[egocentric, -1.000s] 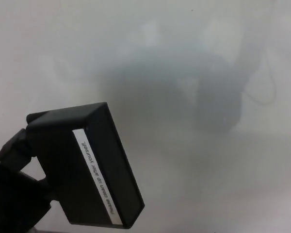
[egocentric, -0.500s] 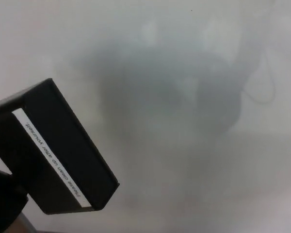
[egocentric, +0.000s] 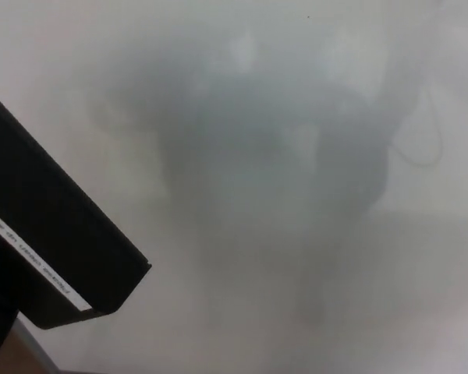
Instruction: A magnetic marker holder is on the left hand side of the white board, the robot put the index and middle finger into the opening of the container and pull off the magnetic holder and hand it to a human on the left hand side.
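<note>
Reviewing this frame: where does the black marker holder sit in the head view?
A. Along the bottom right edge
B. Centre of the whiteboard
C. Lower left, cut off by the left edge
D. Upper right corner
C: the black marker holder fills the lower left of the head view and runs off the left edge, its white label strip partly cut off, with the whiteboard behind it.

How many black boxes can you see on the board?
1. The black marker holder is at the left edge, tilted, partly cut off by the picture, in front of the whiteboard. None other shows.
</note>
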You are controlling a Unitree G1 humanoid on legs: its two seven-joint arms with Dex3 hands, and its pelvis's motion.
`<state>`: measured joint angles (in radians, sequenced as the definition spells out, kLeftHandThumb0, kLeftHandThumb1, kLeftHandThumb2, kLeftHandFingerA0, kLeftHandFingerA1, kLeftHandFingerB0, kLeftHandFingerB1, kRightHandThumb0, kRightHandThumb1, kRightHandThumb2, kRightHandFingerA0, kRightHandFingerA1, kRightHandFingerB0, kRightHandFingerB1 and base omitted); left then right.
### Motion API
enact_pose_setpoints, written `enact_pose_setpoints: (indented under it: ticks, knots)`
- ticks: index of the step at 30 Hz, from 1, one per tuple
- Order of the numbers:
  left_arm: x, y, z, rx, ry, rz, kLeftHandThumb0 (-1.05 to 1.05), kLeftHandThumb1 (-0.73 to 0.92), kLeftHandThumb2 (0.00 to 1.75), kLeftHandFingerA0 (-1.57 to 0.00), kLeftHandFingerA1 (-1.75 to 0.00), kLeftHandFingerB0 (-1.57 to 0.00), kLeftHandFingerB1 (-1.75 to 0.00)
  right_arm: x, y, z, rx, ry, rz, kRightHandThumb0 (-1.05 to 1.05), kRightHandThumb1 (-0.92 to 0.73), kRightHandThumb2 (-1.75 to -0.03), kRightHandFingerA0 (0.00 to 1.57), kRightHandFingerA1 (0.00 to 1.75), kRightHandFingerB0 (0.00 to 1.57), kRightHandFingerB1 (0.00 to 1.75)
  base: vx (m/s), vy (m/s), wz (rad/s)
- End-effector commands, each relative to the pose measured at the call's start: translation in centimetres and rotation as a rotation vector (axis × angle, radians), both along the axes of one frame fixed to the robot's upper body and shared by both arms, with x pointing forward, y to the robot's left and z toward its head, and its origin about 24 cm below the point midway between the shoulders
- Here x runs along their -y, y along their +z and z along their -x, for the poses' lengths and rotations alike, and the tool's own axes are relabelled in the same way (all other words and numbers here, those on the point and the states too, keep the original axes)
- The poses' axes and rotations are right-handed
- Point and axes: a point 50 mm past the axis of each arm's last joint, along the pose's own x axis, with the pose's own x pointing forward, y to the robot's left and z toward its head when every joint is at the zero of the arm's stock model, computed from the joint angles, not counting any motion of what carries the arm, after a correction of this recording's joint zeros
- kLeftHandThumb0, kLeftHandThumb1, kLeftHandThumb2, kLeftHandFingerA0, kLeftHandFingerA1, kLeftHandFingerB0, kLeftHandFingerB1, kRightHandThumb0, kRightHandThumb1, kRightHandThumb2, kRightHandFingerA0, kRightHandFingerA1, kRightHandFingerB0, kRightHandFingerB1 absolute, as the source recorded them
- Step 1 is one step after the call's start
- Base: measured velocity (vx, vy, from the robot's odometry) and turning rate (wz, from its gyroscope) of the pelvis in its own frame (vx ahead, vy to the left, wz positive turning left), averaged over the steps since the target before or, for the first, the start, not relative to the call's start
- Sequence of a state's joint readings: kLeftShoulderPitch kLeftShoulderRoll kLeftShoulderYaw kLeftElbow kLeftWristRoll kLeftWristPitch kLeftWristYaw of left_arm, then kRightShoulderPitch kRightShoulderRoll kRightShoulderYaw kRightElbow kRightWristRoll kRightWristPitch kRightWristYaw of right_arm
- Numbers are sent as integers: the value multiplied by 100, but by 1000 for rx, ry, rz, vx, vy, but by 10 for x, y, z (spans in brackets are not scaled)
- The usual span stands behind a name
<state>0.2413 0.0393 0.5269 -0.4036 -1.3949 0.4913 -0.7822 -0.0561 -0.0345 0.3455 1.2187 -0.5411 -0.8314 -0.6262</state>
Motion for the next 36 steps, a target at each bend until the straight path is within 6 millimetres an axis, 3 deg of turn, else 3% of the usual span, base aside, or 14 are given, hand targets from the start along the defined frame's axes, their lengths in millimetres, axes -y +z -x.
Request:
enact_pose_setpoints:
  ticks: [1, 4, 5, 6, 7, 21, 30, 31, 33, 34, 36]
  knots:
    - [-15, 18, 7, 70, -88, 407, -77, 65, 97, -77, -60, -40, -49, 19, -5, 7, -12, -68, 114, -45, -61, -58, 95, 80, 74, 64, 0, 0, 0]
    - [-16, 18, 8, 74, -102, 405, -76, 65, 97, -78, -60, -38, -49, 19, -6, 8, -16, -65, 121, -44, -61, -58, 95, 80, 74, 64, 0, 0, 0]
    - [-16, 17, 9, 61, -93, 401, -73, 76, 64, -87, -45, -46, -36, 19, -6, 8, -19, -62, 125, -45, -61, -58, 95, 79, 74, 64, 0, 0, 0]
    - [-16, 17, 9, 57, -90, 401, -73, 76, 64, -87, -45, -46, -36, 19, -6, 8, -19, -61, 125, -45, -61, -58, 95, 79, 74, 64, 0, 0, 0]
    - [-16, 16, 9, 53, -91, 399, -75, 62, 93, -78, -60, -39, -48, 19, -6, 8, -17, -63, 129, -45, -60, -58, 95, 79, 75, 64, 0, 0, 0]
    - [-14, 11, 9, 30, -118, 405, -75, 63, 94, -69, -58, -36, -47, 19, -5, 7, 0, -54, 146, -45, -61, -58, 95, 80, 75, 64, 0, 0, 0]
    - [-11, 10, 8, -12, -136, 396, -73, 59, 91, -76, -58, -41, -48, 20, -5, 5, 4, -58, 149, -45, -61, -58, 94, 83, 75, 63, 0, 0, 0]
    - [-10, 8, 9, -60, -130, 374, -74, 68, 62, -96, -49, -54, -37, 19, -4, 5, 8, -56, 151, -44, -61, -58, 94, 83, 75, 64, 0, 0, 0]
    - [-6, 5, 11, -111, -128, 374, -76, 70, 63, -94, -52, -51, -36, 19, -4, 4, 11, -49, 152, -44, -61, -58, 94, 82, 75, 64, 0, 0, 0]
    - [-3, 2, 11, -129, -138, 377, -77, 56, 92, -81, -60, -39, -47, 19, -4, 4, 10, -48, 152, -44, -61, -58, 94, 83, 75, 63, 0, 0, 0]
    - [1, -2, 11, -153, -161, 381, -79, 58, 91, -80, -58, -39, -47, 19, -4, 4, 11, -47, 154, -44, -61, -58, 94, 82, 74, 63, 0, 0, 0]
